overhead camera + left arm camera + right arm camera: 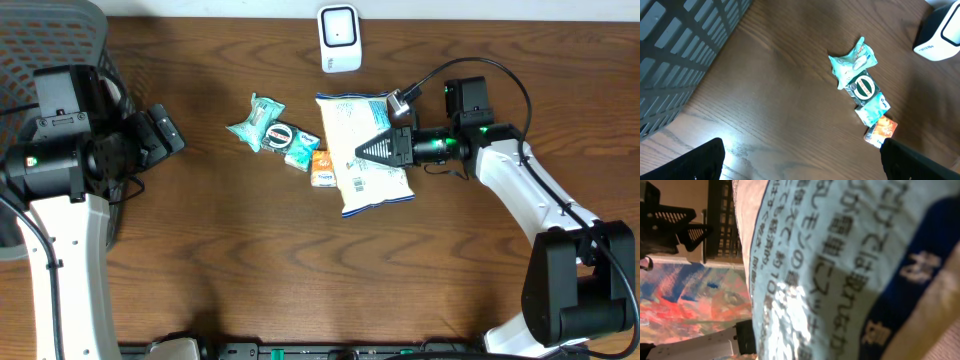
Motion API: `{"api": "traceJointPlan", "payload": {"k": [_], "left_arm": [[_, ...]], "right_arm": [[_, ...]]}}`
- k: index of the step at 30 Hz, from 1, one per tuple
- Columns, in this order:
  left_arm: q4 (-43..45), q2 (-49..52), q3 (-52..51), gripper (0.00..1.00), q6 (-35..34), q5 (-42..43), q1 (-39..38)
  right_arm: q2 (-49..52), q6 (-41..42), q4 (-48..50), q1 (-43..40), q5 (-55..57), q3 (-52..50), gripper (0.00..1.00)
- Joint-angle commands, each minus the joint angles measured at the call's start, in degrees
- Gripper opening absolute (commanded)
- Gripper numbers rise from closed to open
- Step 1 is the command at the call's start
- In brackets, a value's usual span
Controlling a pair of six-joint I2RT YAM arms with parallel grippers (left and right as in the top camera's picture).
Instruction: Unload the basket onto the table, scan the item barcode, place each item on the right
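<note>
Right claw (372, 150) is clenching the white bag (368, 188) of cleaning product, which is held up above the bench (250, 260) in its fingers. Small packets (285, 135) are lying just left of the bag. Scanner (339, 38) is standing beyond. Left claw (168, 130) is hanging released, well apart.

This looks like a robotics lab dressed up as a mock shop checkout: a left arm (60, 200) and a right arm (530, 185) are mounted at the edges of a dark wood-grain bench (220, 250). A small white scanner (339, 38) stands at the far edge, with a few snack packets (265, 122) lying loose before it and a printed bag (345, 120) held in the right arm's gripper. A grey mesh basket (40, 40) sits at the left corner.
</note>
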Motion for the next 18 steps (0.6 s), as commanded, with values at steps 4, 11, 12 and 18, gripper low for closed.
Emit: {"api": "traceJointPlan", "payload": {"k": [4,11,12,18], "left_arm": [[-0.20,0.13,1.25,0.97,-0.09,0.31,0.24],[-0.20,0.13,1.25,0.98,-0.09,0.31,0.24],[-0.20,0.13,1.25,0.98,-0.09,0.31,0.24],[-0.20,0.13,1.25,0.97,-0.09,0.31,0.24]], "right_arm": [[-1.97,4.48,4.81,-0.09,-6.38,0.20,0.01],[-1.97,11.52,11.78,-0.09,-5.95,0.20,0.01],[-1.97,12.39,13.09,-0.09,-5.40,0.20,0.01],[-2.01,15.08,16.22,-0.09,3.48,0.22,0.01]]}}
